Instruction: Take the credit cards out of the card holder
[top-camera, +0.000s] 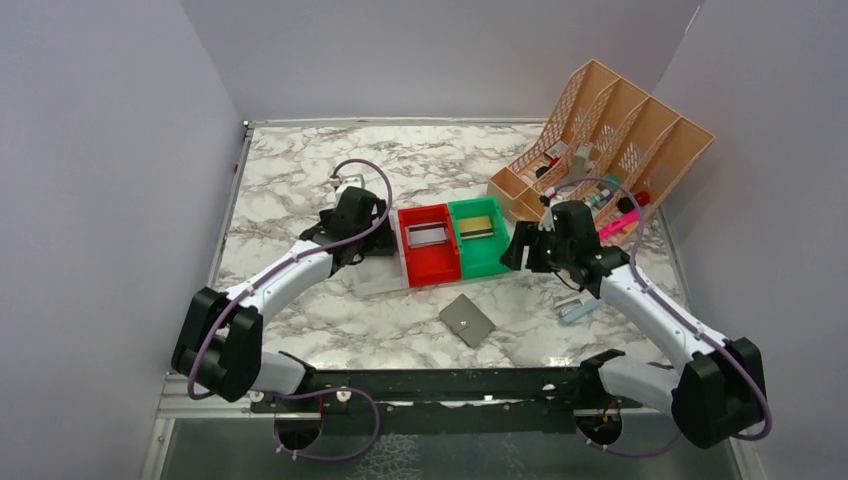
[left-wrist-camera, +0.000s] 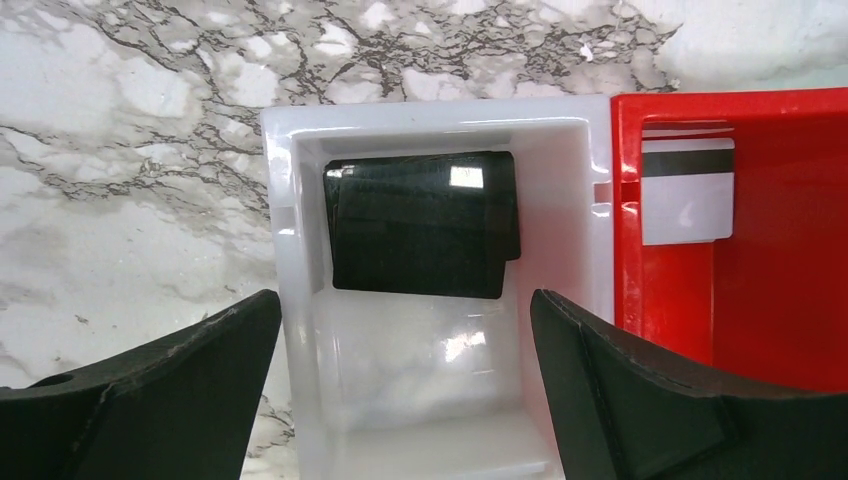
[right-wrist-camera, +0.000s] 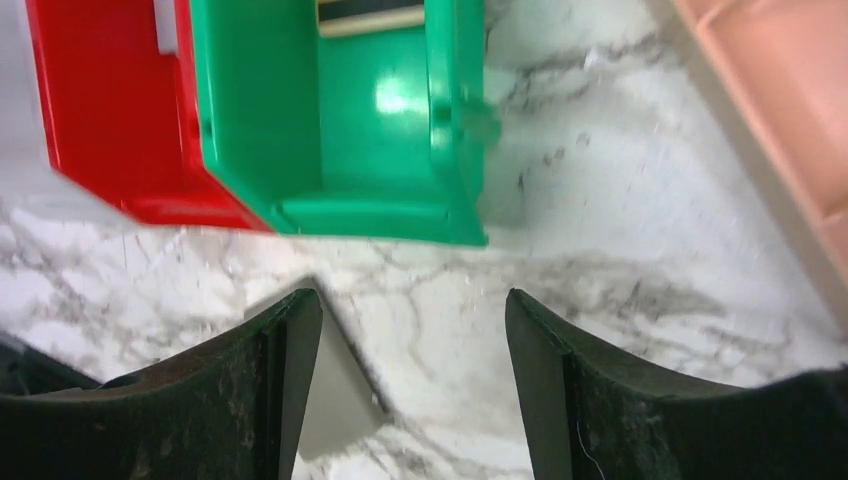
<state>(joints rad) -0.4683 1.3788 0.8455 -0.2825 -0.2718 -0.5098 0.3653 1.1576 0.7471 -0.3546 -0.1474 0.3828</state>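
Hovering tools, cards in bins, card holder on tabletop

Top view: card holder lies flat on marble tabletop, just in front of red bin & green bin; left tool sits left of red bin, right tool just right of green bin.
Left wrist: tool wide, nothing btwn fingers; black card lies in white bin; striped card in red bin.
Right wrist: tool wide, empty, over bare tabletop; card holder's corner shows beside one finger; cream card at far end of green bin.
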